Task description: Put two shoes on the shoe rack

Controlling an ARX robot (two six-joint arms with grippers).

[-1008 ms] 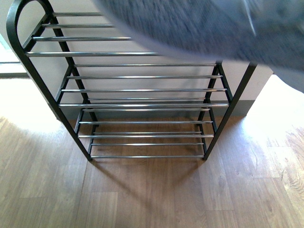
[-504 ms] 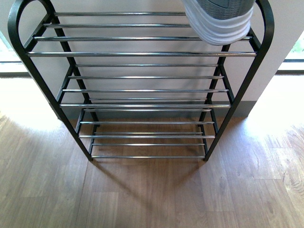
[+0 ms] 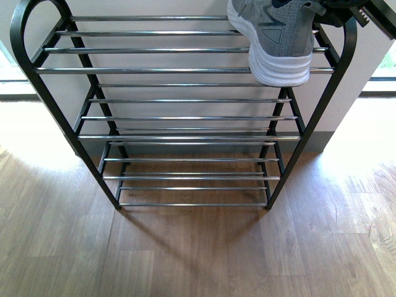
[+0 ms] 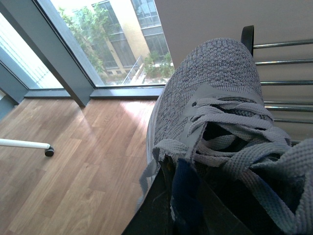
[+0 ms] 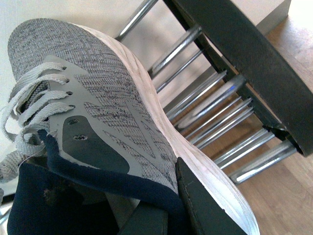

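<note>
The shoe rack (image 3: 185,70) stands against the wall, with a black frame and chrome bars. One grey knit sneaker (image 3: 278,37) with a white sole sits over the right end of the top tier, heel toward me. My right gripper (image 5: 168,205) is shut on its heel collar, one finger inside the navy lining and one outside; its dark body shows in the front view (image 3: 365,12). My left gripper (image 4: 176,205) is shut on the other grey knit sneaker (image 4: 210,98) at its navy collar, held in the air beside the rack's end (image 4: 283,63). The pale blue slides are out of view.
A wood floor (image 3: 185,247) lies in front of the rack. A floor-to-ceiling window (image 4: 58,54) is to the left. A white caster leg (image 4: 29,144) rests on the floor there. The rack's black side piece (image 5: 244,63) is close to the right sneaker.
The right sneaker went from a blur close to the camera out over the rack's top right, then came lower, with its heel now at the front bars.
</note>
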